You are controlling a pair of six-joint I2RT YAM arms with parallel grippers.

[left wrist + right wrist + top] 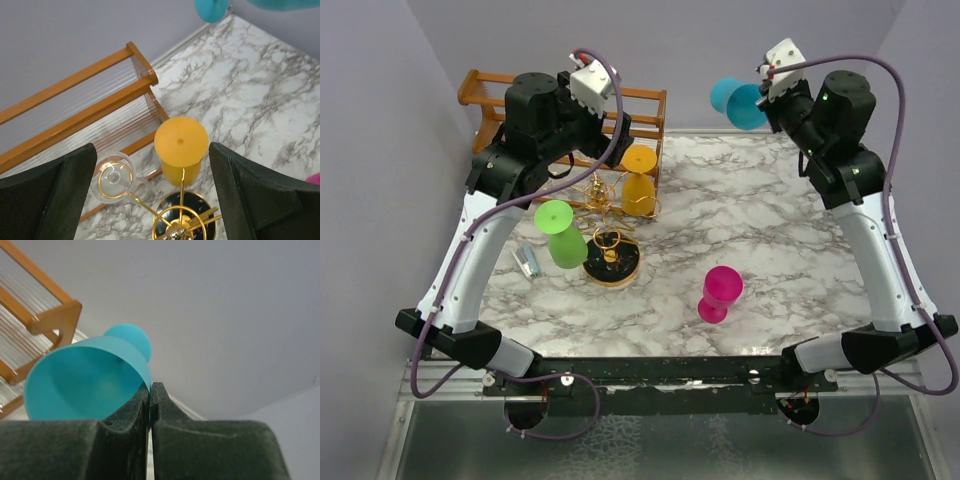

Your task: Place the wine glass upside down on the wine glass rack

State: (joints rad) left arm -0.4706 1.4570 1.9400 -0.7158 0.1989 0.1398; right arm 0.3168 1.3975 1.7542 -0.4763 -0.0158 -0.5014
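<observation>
Teal wine glass (85,375), rim wall pinched in right pincer (150,392), hangs well right of the wine glass rack (625,268). Likely light, stiff, slick plastic; a stem hold seems safer. Left pincer (152,150) wide, empty.

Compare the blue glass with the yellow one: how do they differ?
The blue glass is pinched at its rim by the right gripper, raised off the table; the yellow glass is ungripped, at the wine glass rack. The blue one lies tipped sideways; the yellow one is upside down, foot on top. Both are opaque, single-coloured stemmed glasses.
</observation>
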